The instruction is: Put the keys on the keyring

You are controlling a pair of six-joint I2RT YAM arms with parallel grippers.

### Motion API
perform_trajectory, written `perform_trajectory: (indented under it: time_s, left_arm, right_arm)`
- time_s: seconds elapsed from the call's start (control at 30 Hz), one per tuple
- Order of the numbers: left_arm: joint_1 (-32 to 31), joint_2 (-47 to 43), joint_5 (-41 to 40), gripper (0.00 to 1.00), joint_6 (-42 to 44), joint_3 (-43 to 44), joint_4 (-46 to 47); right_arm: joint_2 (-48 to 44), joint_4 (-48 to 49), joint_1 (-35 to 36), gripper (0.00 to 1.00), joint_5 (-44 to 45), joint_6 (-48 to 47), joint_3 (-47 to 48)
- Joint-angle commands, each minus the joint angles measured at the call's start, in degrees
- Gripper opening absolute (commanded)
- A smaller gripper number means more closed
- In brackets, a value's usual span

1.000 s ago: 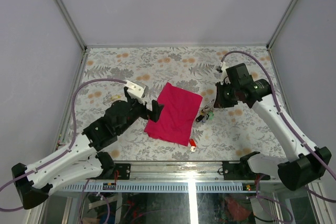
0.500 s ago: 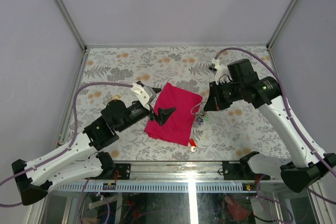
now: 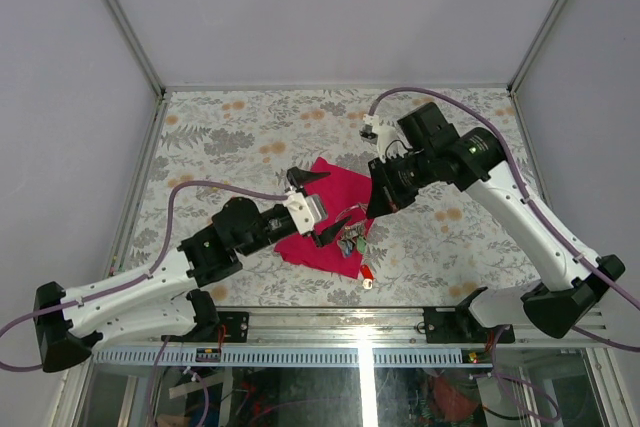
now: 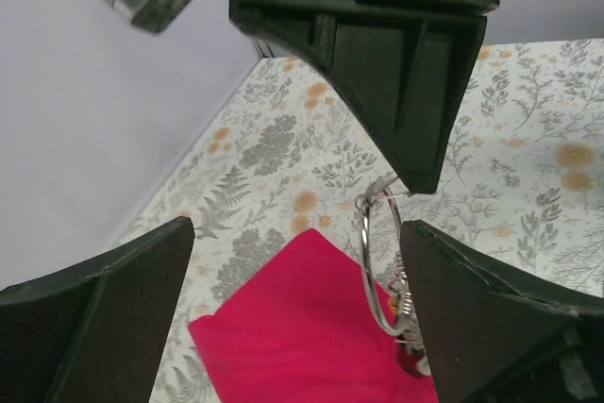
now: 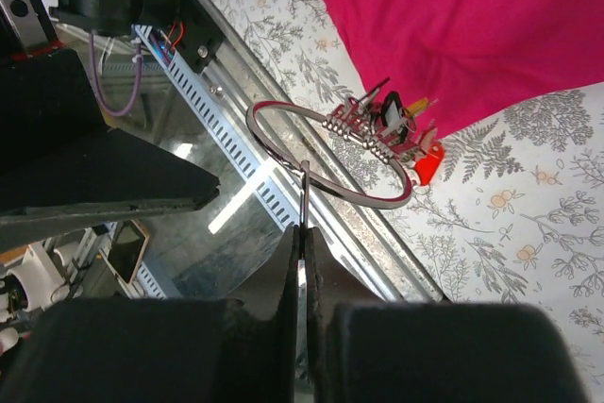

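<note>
The keyring (image 3: 349, 219) hangs in the air over the right edge of the magenta cloth (image 3: 325, 202), with its bunch of keys and coloured tags (image 3: 351, 241) dangling low. My right gripper (image 3: 372, 209) is shut on the thin silver ring (image 5: 326, 165), pinching its wire at the fingertips (image 5: 304, 231). The left gripper (image 3: 328, 207) is open, one finger on each side of the ring (image 4: 366, 252), not touching it. A single key with a red head (image 3: 367, 274) lies on the table beside the cloth's near corner; it also shows just under the ring as a red key (image 5: 427, 166).
The magenta cloth (image 4: 293, 337) lies flat in the middle of the flowered table (image 3: 250, 127). The table's metal front rail (image 3: 360, 315) runs close in front of the red key. Grey walls (image 3: 70, 97) close in the left, right and far sides.
The right arm has carried the keyring left from the bare table to above the cloth's edge. My left arm has swung right and turned, bringing its open fingers around the ring.
</note>
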Motion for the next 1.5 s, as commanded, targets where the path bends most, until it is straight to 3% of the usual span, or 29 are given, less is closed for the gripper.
perform_trajectory:
  time_s: [0.0,0.3,0.67,1.0,1.27,1.47]
  left_arm:
    - [-1.4,-0.1,0.2,0.91,7.5,-0.9,5.6]
    - [-3.3,-0.7,2.7,0.82,13.1,-1.9,2.1]
    - [-6.7,2.1,-3.6,0.63,19.4,-0.2,0.5]
    - [-9.0,3.3,-6.2,0.52,23.7,0.9,0.4]
    - [-9.9,4.4,-5.9,0.36,25.9,2.0,-1.2]
    - [-10.2,4.2,-6.1,0.13,25.8,2.2,-1.1]
  right_arm:
    - [1.3,-1.6,2.4,0.0,-2.2,-0.7,4.5]
    - [3.4,-3.6,4.5,0.0,-3.9,-0.9,8.5]
    - [4.1,-4.8,5.7,0.0,-4.3,-1.1,8.6]
    - [4.8,-4.9,5.8,0.0,-4.6,-0.8,9.0]
    - [5.2,-4.7,6.0,0.0,-4.9,-0.5,9.1]
    - [5.3,-4.3,6.1,0.0,-4.8,-0.3,9.0]
